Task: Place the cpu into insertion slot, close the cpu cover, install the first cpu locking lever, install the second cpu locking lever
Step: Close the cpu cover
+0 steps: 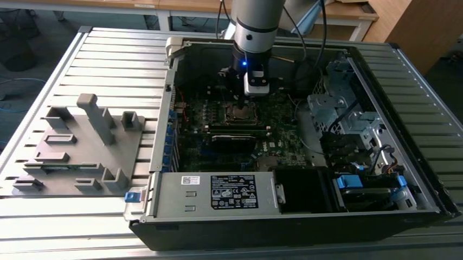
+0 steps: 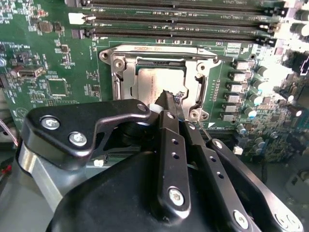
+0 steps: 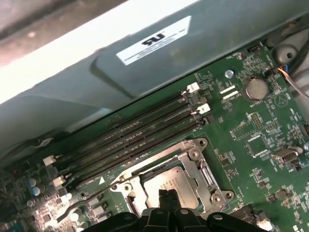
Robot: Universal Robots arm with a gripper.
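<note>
A ribbed metal table point(image 1: 108, 49) in a room with wooden desks point(image 1: 347, 13) behind bears one open computer case point(image 1: 289, 227) and, on the exterior view's left, one grey fixture tray point(image 1: 79, 146). One arm point(image 1: 253, 27) reaches down into the case over the insertion slot point(image 1: 250, 115). In both wrist views the gripper point(image 2: 166, 94) has its two fingers drawn together, tips at the lower edge of the single cpu point(image 2: 149, 79) – which sits in the slot with the cpu cover point(image 2: 157, 50) lying around it – beside four long memory slots point(image 3: 135, 130) and one coin battery point(image 3: 255, 88).
</note>
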